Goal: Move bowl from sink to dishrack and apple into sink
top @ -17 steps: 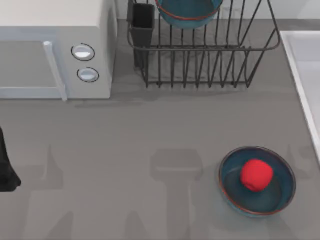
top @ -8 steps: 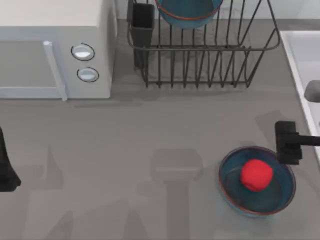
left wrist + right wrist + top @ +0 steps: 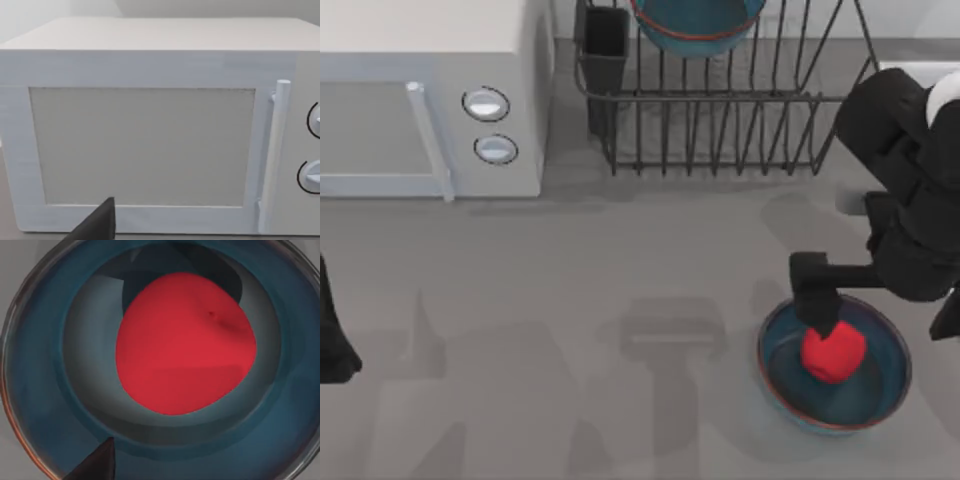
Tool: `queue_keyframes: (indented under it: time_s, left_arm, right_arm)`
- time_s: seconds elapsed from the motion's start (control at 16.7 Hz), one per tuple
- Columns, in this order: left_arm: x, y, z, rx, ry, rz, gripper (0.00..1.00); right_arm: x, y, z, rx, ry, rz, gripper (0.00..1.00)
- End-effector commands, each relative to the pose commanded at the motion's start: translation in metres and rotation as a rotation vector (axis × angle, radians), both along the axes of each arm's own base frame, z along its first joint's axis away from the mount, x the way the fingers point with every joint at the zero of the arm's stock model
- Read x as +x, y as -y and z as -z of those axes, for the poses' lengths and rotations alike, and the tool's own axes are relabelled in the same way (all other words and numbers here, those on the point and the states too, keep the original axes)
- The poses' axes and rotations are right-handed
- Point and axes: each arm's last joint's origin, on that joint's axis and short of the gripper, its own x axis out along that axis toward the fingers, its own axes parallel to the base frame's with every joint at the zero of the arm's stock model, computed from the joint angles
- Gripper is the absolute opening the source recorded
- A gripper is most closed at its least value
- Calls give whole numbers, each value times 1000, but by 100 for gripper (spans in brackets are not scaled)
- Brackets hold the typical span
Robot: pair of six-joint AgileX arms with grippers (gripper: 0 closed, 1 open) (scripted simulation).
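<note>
Top view: the right gripper (image 3: 818, 300) hangs over the table's right side, directly above the far-left rim of a teal-blue bowl (image 3: 880, 395) that sits on the grey tabletop (image 3: 620, 260). The apple (image 3: 833, 351) lies inside this bowl, about at its centre, and the gripper's dark tip overlaps the apple's upper edge in this view. I cannot tell how far apart the fingers are or whether they touch the fruit. The black arm runs from the gripper toward the right edge, crossing in front of the sink (image 3: 910, 68), of which a pale strip of rim shows at the upper right.

A second bowl (image 3: 695, 25) like the first stands in the dishrack (image 3: 740, 120) at the back of the table, with the rack's black utensil cup (image 3: 606, 45) at its left corner. A white microwave (image 3: 430, 110) with 2 round knobs fills the back left.

The right wrist view looks straight down into the bowl (image 3: 40, 390), with the apple (image 3: 185, 342) resting on its grey-toned floor.

The left gripper (image 3: 332, 340) is parked at the table's left edge, its wrist view facing the microwave (image 3: 145, 145) door.
</note>
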Motion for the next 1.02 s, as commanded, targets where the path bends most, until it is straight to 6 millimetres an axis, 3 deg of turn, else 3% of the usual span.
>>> queue_keyframes:
  time_s: [0.42,0.84,1.02]
  left_arm:
    - [0,0,0,0,0,0,100]
    - [0,0,0,0,0,0,100]
    - [0,0,0,0,0,0,100]
  right_arm:
    - [2,1,5,-3,-6,7,100]
    - [3,-2,74,1,2,0,100]
    - [1,-1,86,-4,-6,0,100]
